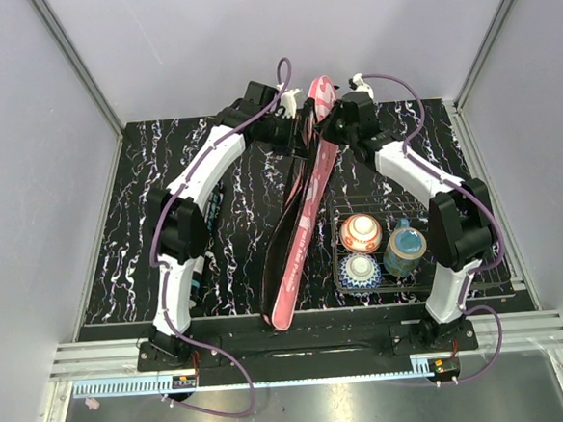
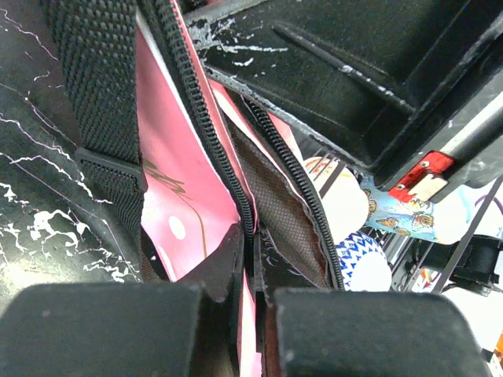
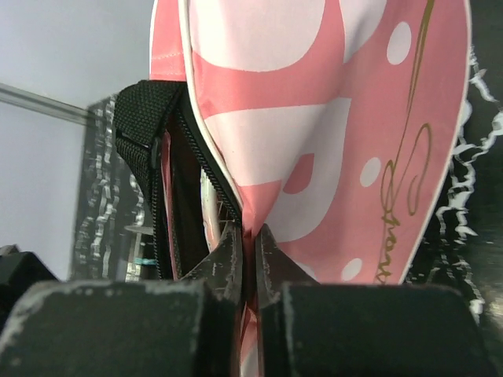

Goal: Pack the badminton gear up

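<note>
Your left jaws are pressed together on the racket cover (image 1: pixel 298 234), pinching its fabric right by one row of the black zipper (image 2: pixel 200 126). The black webbing strap (image 2: pixel 98 78) lies just beside that grip. Your right jaws are also clamped on the cover, on its pink edge next to the zipper slit, which gapes open there. Both grips are at the cover's far end, the left jaws on its left side and the right jaws on its right. From there the cover runs along the middle of the tabletop (image 1: pixel 138 231), between your two arms, to the near edge. The wire basket (image 1: pixel 335 246) stands just right of it.
</note>
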